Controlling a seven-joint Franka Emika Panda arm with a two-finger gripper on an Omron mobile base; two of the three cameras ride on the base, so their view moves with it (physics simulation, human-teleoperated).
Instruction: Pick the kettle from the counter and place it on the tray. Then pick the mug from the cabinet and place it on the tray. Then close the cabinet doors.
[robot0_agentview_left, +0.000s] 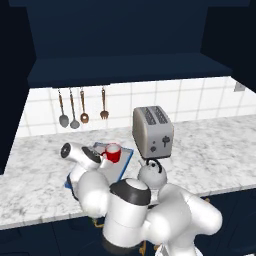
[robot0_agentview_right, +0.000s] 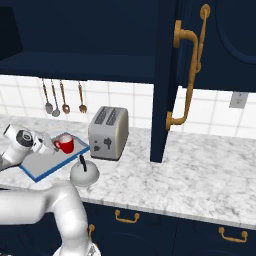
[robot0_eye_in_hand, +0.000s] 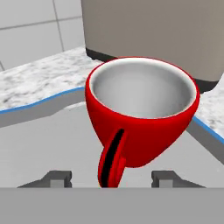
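Red mug (robot0_eye_in_hand: 142, 111): upright on the tray's (robot0_eye_in_hand: 48, 144) grey floor, handle toward the gripper (robot0_eye_in_hand: 111, 177).
Gripper: fingers spread apart, one each side of the handle, pinching nothing.
Tray: on the marbled counter (robot0_agentview_right: 200, 170), left of the toaster (robot0_agentview_right: 108, 132).
Kettle (robot0_agentview_right: 84, 172): on the counter just off the tray, in front of the toaster.
Cabinet door (robot0_agentview_right: 172, 75): standing open.

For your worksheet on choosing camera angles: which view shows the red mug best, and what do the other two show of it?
The hand view: the mug shows large there, upright on the tray, with its pale inside and handle plain. The left base view shows it small, beside the arm. The right base view shows it small too, left of the toaster.
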